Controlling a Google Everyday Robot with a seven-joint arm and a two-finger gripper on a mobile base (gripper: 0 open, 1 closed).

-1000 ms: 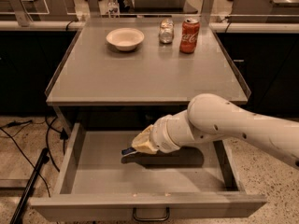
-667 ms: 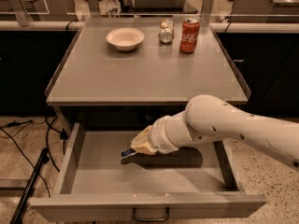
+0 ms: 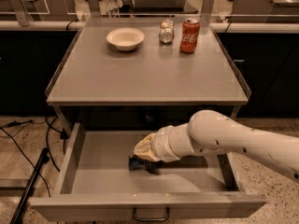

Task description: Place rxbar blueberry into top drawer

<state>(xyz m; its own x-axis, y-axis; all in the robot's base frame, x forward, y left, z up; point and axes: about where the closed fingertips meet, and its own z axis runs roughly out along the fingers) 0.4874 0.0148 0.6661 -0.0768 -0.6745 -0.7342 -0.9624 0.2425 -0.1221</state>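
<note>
Gripper: you are seeing the gripper [image 3: 145,159] hanging low inside the open top drawer [image 3: 93,178], over the middle of its grey floor.
Arm: the white arm [image 3: 233,139] is coming in from the right of the view and crossing the drawer's right wall to reach the gripper.
Hand state: you cannot tell whether it is grasping or has released; the cream wrist cover is hiding the working end.
Rxbar blueberry: the rxbar blueberry [image 3: 134,163] is showing as a dark blue edge right at the gripper's tip, just below it and down at the drawer floor. Whether it is resting on the floor you cannot tell.
Handle: the dark loop handle [image 3: 151,214] is sitting on the front panel, nearer to you than the gripper.
Table top: the table top [image 3: 140,78] is lying above the gripper and carrying 3 things.
Bowl: 1 pale bowl [image 3: 125,38] is standing well beyond the gripper, toward the far left.
Silver can: 1 small silver can [image 3: 166,31] is sitting far beyond the gripper.
Can: 1 red soda can [image 3: 189,35] is standing just beside the silver can, on its right.
</note>
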